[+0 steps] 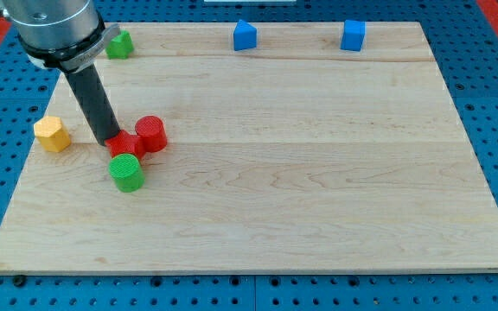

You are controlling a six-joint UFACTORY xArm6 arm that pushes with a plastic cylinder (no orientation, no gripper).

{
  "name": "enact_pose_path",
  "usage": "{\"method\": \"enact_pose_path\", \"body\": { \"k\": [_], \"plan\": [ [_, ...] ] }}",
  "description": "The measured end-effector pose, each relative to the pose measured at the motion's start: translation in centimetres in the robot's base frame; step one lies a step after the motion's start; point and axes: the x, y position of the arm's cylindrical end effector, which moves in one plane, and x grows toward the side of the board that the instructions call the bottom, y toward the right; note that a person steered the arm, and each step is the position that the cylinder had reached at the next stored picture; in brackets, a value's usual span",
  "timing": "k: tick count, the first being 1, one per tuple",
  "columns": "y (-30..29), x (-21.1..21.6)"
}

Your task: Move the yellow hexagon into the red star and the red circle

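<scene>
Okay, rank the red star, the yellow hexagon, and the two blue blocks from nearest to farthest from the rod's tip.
Measured from my tip:
1. Red star, touching or nearly so, on the view's right of it.
2. Yellow hexagon, toward the view's left.
3. Left blue block, at the view's top.
4. Right blue block, top right.

A light wooden counter carries a green cylinder block near the view's left, a green block top-left, and two blue blocks along the top.
</scene>
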Motion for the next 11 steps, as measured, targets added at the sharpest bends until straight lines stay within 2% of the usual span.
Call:
{"method": "enact_pose_path", "body": {
  "k": [2, 6, 8, 9, 11],
  "plan": [
    [-6.0, 4.9],
    [-11.4, 5.0],
    [-11.8, 4.6],
    [-11.8, 1.9],
    [-11.7, -1.0]
  ]
}}
